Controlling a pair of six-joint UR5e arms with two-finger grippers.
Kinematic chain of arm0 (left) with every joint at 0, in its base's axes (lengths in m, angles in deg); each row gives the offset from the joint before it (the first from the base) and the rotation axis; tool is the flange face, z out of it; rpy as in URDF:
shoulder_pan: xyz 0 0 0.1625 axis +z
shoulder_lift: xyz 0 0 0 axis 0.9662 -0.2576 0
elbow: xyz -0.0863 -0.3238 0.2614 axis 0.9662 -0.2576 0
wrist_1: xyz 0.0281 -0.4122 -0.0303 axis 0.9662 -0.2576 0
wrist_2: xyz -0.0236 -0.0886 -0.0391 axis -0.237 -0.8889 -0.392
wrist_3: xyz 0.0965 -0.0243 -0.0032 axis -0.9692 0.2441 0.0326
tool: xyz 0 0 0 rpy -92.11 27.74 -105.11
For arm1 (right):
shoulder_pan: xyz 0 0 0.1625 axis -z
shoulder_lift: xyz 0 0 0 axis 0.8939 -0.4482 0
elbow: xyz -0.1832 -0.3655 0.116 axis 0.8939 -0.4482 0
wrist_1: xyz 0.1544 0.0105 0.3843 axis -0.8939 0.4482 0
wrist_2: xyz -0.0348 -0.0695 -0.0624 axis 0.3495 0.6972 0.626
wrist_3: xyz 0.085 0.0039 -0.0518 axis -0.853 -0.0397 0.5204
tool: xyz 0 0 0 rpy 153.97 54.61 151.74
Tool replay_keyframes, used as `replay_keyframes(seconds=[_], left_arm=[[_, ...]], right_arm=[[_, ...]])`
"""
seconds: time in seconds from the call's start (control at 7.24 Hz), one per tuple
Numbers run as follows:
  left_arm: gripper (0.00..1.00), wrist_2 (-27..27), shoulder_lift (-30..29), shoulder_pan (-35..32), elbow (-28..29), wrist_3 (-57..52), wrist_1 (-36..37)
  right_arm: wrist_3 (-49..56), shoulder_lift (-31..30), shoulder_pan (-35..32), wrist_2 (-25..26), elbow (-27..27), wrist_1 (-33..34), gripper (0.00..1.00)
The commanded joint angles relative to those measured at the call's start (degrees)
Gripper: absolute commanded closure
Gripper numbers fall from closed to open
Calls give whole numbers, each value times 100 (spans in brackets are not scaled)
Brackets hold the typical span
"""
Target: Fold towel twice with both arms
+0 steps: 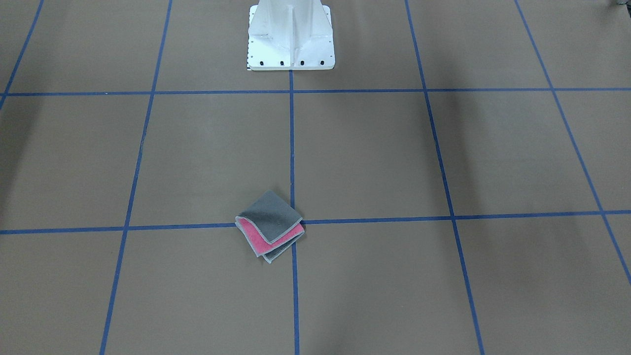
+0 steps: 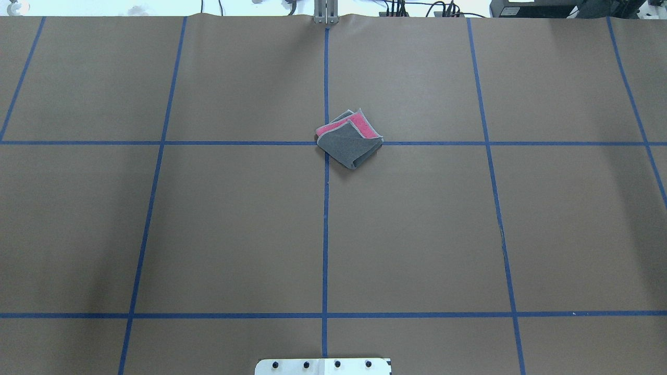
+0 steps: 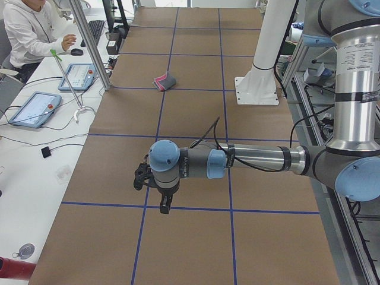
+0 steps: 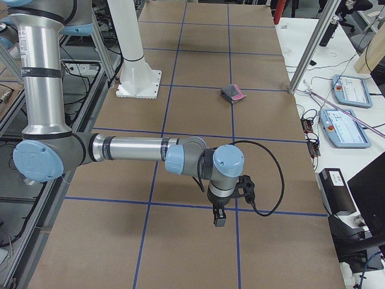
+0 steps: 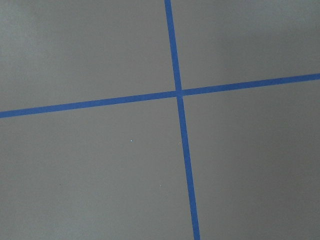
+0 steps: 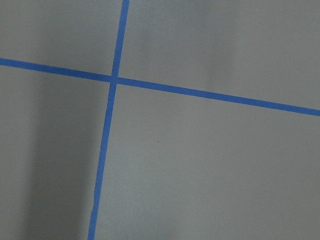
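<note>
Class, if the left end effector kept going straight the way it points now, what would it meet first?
The left end effector points down, so it would likely meet the table first, near a tape crossing; the towel lies far off.

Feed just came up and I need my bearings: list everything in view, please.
table: one, brown paper cover.
tape lines: several, blue, gridding the table.
towel: one, grey with pink showing, folded, on the centre tape crossing.
pedestal base: one, white, centre of the table's robot-side edge.
tablets: two, light blue, on the white bench beside the table.
person: one, white top, seated at that bench.
left arm: one, silver with blue caps, low over the table, away from the towel.
left gripper: one, black, pointing down; jaws unreadable.
right arm: one, same colours, low, away from the towel.
right gripper: one, black, pointing down; jaws unreadable.
</note>
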Motion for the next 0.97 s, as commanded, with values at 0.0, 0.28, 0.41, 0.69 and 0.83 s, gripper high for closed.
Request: replay_keyframes(seconds=[0.0,0.28,0.41,0.69,0.83], left_arm=[[0,0,9,-9,-94,-15,-22],[0,0,9,-18,-94,-6,-22],[0,0,9,-26,-94,-6,-22],[0,0,9,-26,-94,12,-22],[0,0,9,-61,-103,12,-22]], right_arm=[[-12,-1,4,-3,17,-7,0],[-21,8,4,-3,17,1,0],[-39,17,4,-3,17,1,0],[-291,8,4,-3,95,1,0],[-607,-9,4,-12,226,1,0]])
